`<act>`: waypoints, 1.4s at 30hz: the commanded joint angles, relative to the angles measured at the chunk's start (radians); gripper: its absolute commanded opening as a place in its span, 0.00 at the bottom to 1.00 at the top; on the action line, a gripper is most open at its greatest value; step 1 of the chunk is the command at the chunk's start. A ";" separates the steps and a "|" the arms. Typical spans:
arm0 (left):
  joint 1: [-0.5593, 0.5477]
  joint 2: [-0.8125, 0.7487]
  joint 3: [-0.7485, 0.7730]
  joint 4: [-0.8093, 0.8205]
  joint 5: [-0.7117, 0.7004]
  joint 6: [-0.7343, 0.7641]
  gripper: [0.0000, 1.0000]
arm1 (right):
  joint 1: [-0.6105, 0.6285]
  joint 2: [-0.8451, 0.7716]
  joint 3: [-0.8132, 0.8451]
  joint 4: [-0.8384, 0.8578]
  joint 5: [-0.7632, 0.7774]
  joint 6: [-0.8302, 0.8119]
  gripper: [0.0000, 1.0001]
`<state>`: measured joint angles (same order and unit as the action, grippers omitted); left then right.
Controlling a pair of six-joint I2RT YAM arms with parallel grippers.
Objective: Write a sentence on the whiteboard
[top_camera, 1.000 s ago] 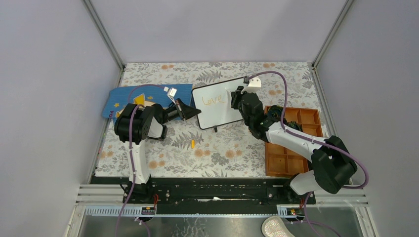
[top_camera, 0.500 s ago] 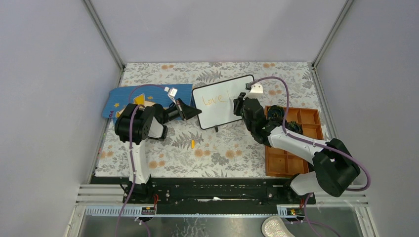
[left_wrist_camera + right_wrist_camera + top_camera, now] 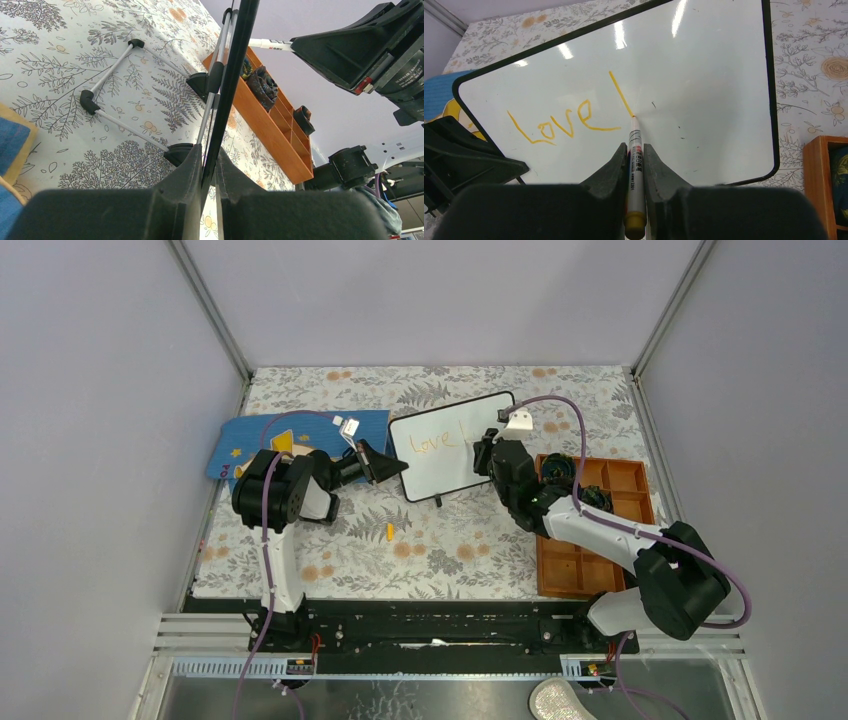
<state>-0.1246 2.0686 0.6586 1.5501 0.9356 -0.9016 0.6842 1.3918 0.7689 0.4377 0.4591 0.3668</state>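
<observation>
The whiteboard point(image 3: 447, 468) stands tilted on its wire stand mid-table, black-framed, white face point(image 3: 704, 75) glossy. The sentence point(image 3: 431, 442) reads "Love" in orange point(image 3: 559, 125), followed by one slanted stroke. My left gripper point(image 3: 396, 468) is shut on the whiteboard's left edge; the black frame point(image 3: 231, 85) runs up between the left gripper's point(image 3: 209, 152) pads. My right gripper point(image 3: 635, 147) is shut on a white marker point(image 3: 634, 150) with an orange end. Its tip touches the board at the stroke's lower end. The right gripper point(image 3: 490, 452) sits at the board's right side.
An orange compartment tray point(image 3: 586, 570) with dark items lies right of the board, also in the left wrist view as the tray point(image 3: 272, 127). A blue mat point(image 3: 322, 428) lies behind the left arm. A small orange piece point(image 3: 390, 531) rests on the floral cloth.
The right gripper moved down and right off the board's middle, leaving a new slanted stroke after "Love". The left gripper held still on the board's edge.
</observation>
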 commanded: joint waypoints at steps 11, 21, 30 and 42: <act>-0.006 -0.005 -0.023 0.021 0.019 0.007 0.08 | -0.008 0.013 0.097 0.016 0.054 -0.040 0.00; -0.005 -0.002 -0.021 0.018 0.019 0.007 0.08 | -0.012 0.020 0.100 0.011 0.082 -0.058 0.00; -0.006 -0.002 -0.021 0.018 0.017 0.009 0.08 | -0.014 0.003 0.069 -0.001 0.095 -0.048 0.00; -0.005 -0.005 -0.022 0.018 0.017 0.007 0.07 | -0.013 -0.019 0.021 -0.035 0.061 -0.029 0.00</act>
<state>-0.1249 2.0686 0.6586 1.5497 0.9360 -0.8974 0.6804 1.4025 0.8070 0.4149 0.5125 0.3271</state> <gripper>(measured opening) 0.171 0.175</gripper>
